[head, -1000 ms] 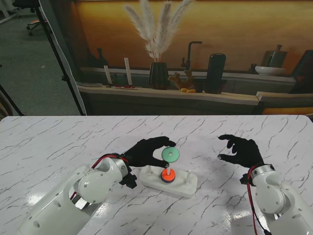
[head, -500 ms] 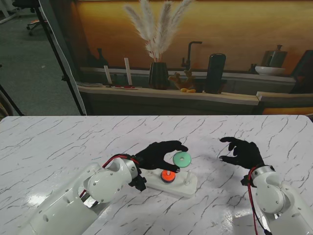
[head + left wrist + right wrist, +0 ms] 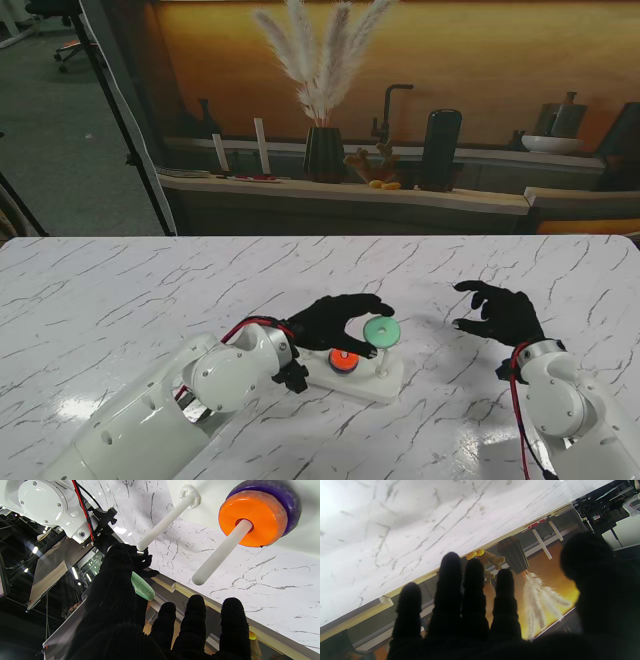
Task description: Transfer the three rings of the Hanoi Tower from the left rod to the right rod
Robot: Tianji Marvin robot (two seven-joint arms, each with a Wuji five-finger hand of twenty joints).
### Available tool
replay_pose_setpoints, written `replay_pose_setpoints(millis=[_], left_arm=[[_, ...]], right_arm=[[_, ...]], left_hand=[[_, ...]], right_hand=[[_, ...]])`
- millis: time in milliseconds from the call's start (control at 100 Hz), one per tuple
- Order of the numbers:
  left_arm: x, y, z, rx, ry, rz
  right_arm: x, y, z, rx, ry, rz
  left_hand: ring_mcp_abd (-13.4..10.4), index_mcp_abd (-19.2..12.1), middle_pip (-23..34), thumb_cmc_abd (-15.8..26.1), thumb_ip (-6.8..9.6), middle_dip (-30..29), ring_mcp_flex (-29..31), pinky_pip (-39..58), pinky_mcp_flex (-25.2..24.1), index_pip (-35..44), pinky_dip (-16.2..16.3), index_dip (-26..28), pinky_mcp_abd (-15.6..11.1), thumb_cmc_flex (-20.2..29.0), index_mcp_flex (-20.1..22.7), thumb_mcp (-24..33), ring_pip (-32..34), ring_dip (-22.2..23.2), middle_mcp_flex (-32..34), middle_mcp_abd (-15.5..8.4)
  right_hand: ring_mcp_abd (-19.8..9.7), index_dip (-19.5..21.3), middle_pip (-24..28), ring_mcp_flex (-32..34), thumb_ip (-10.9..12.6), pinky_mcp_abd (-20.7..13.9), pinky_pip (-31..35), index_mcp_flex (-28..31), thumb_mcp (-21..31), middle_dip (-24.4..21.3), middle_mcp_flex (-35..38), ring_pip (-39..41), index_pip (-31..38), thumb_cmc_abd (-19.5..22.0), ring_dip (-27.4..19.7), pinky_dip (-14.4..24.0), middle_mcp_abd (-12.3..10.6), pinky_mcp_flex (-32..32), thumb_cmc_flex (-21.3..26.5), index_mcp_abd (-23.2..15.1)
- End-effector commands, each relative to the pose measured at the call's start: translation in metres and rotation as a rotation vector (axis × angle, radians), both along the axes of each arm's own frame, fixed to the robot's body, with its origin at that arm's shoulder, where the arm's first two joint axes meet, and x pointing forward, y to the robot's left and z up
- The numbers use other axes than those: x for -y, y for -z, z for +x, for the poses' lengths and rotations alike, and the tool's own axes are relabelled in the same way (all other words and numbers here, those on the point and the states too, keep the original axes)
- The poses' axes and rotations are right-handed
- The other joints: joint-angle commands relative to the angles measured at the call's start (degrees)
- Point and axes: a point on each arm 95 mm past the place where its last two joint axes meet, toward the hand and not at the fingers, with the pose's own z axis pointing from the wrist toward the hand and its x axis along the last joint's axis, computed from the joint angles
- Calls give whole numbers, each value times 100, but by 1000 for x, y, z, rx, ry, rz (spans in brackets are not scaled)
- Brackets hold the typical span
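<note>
Carried rightward since a moment ago, the flat green plastic ring [image 3: 381, 331] now hangs over the right end of the white three-rod base [image 3: 385, 384].

The black-gloved left hand [image 3: 338, 320] pinches it between thumb and fingertips, clear of the rods; the orange ring [image 3: 343, 361] stays on its purple ring [image 3: 292, 502]. The black-gloved right hand [image 3: 503, 314] hovers nearby, fingers apart, holding nothing.

Both arms: glossy white rounded shells, red and black cables at wrists; left hand [image 3: 335, 318] and right hand [image 3: 503, 313] black-gloved
</note>
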Motion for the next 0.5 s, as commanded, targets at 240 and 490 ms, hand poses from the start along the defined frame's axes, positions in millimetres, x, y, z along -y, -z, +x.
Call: replay_pose_setpoints(millis=[240,490], left_arm=[[7,12,-1,-38,28,3],[8,16,-1,-46,28,9]], right_arm=[[-3,6,-3,-15,-1,9],[-1,5,-4,-14,6,6]], left_hand=[[-138,-217,-22,474,-4,39,97,-118,-70,359,-45,142,166,253,371,167,-81,-41,-24,-120],[-126,-212,-19,464,3,42,96,-119,-65,364,-38,143,170,259,375,175,-82,-40,-18,-114]], right_hand=[[-42,103,122,107,226,1179,117,11,18,79,117,195,83,13,86,-47,-99,-19,13,-99],[-42,100,123,110,226,1178,122,11,32,77,108,199,90,4,84,-47,-97,-19,21,-102]])
